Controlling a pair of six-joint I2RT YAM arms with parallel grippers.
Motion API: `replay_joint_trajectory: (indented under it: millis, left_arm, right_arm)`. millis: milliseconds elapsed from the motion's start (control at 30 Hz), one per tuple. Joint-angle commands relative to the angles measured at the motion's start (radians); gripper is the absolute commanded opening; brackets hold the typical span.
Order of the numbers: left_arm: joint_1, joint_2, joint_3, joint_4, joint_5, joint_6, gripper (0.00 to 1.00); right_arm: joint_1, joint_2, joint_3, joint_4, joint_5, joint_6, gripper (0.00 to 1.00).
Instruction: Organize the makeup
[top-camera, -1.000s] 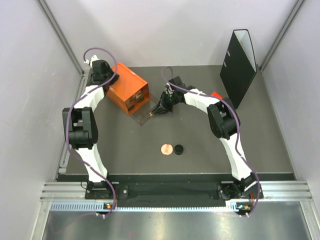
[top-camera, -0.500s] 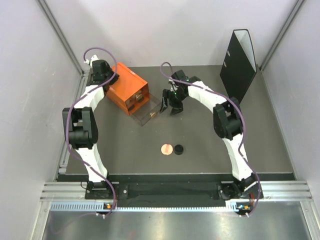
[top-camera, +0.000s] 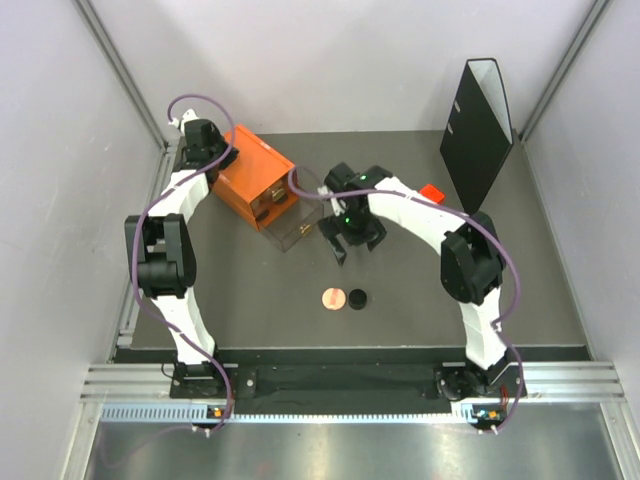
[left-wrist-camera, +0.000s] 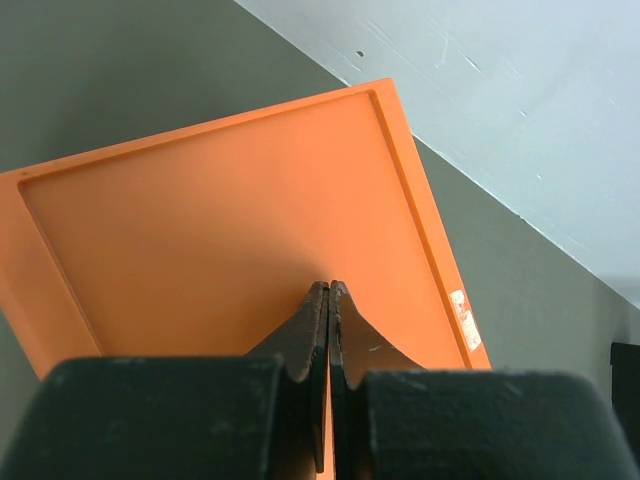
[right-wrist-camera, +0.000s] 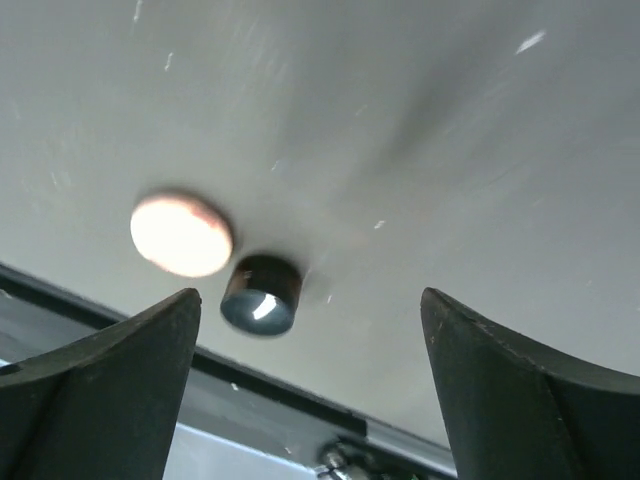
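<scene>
Two pieces of the makeup lie side by side on the dark table: a round pink disc (top-camera: 331, 298) (right-wrist-camera: 182, 234) and a small black disc (top-camera: 357, 298) (right-wrist-camera: 261, 293). My right gripper (top-camera: 351, 247) (right-wrist-camera: 310, 298) hovers open just behind them, with nothing between its fingers. In the right wrist view both discs sit toward its left finger (right-wrist-camera: 120, 370). My left gripper (top-camera: 216, 160) (left-wrist-camera: 329, 287) is shut and empty, its tips over the lid of the orange drawer box (top-camera: 255, 175) (left-wrist-camera: 220, 220). Its clear drawer (top-camera: 291, 229) stands pulled out; I cannot make out what lies inside.
A tall black file holder (top-camera: 478, 125) stands at the back right, with a small red cube (top-camera: 432, 191) beside its foot. Grey walls close in the table on three sides. The table's front rail (right-wrist-camera: 300, 400) runs just past the discs.
My right gripper has pulled away from the clear drawer, swung toward the near middle just behind the discs, and opened wide. The left arm has not moved.
</scene>
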Motion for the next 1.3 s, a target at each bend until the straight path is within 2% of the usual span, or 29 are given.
replay_joint_trajectory:
  millis: [0,267,533,633,967,1267]
  left_arm:
    - [0.005,0.108,-0.071,-0.313,-0.048,0.058,0.00]
    - [0.005,0.116,-0.062,-0.315,-0.040,0.067,0.00]
    - [0.005,0.116,-0.068,-0.318,-0.034,0.069,0.00]
    - [0.006,0.116,-0.079,-0.318,-0.033,0.067,0.00]
    - [0.005,0.125,-0.078,-0.313,-0.027,0.069,0.00]
    - [0.006,0.127,-0.039,-0.332,-0.033,0.096,0.00]
  right_arm:
    - [0.062,-0.086,-0.052,-0.054,0.077,-0.057,0.92]
    - [0.108,-0.090,-0.162,-0.066,0.078,-0.057,0.91]
    - [0.138,-0.060,-0.148,-0.057,-0.010,-0.064,0.88]
    - [0.142,-0.066,-0.168,-0.045,-0.041,-0.071,0.86]
    - [0.169,-0.027,-0.203,-0.031,-0.098,-0.081,0.70]
    - [0.234,0.057,-0.197,-0.038,-0.051,-0.078,0.68]
